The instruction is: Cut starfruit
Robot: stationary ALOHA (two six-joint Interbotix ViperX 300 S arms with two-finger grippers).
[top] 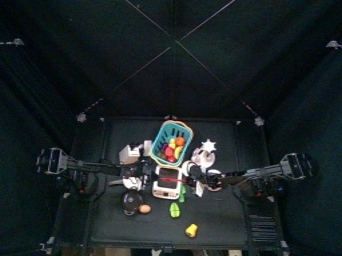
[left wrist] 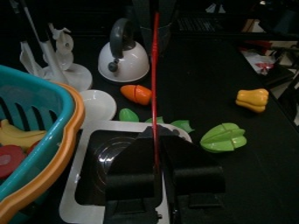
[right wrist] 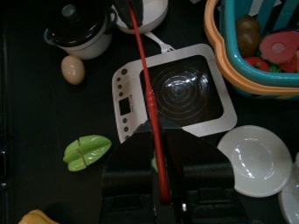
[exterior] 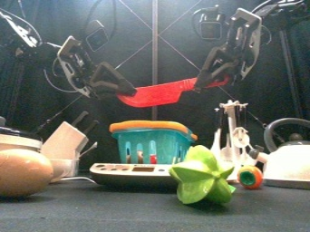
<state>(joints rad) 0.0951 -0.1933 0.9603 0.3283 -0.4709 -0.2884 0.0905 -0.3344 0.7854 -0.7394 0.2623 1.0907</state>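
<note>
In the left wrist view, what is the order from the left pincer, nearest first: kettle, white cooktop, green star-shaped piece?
1. white cooktop, under the left pincer and red knife
2. green star-shaped piece, beside the cooktop
3. kettle, far beyond both

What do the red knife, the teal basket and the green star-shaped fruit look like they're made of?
Red knife: probably thin moulded plastic, an even red with a slight sheen.
Teal basket: plastic, judging by its moulded slotted walls and orange rim.
Green star-shaped fruit: likely smooth, glossy plastic, with soft highlights along its ridges.
</note>
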